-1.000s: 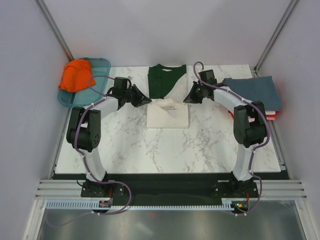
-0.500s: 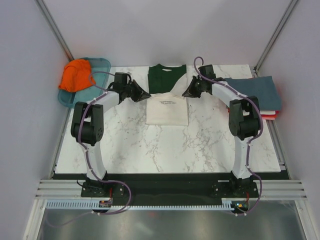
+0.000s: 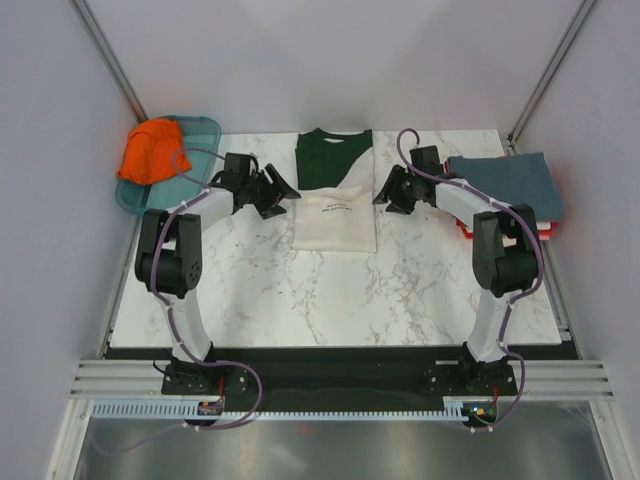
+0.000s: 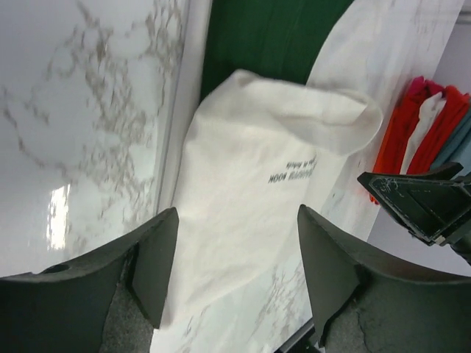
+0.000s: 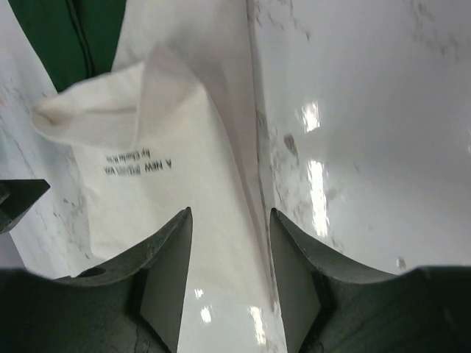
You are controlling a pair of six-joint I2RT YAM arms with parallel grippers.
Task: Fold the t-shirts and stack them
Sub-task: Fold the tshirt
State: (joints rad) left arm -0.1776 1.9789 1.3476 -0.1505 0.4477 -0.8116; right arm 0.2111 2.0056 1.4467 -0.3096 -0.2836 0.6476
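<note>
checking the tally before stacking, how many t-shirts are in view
5. Cream-and-green one in the middle; orange one in the teal tray; slate-blue, white and red stacked at the right edge. The stack may hide more.

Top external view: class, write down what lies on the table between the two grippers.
The partly folded cream t-shirt with green sleeves lies between the left gripper and the right gripper, plain in the top external view.
</note>
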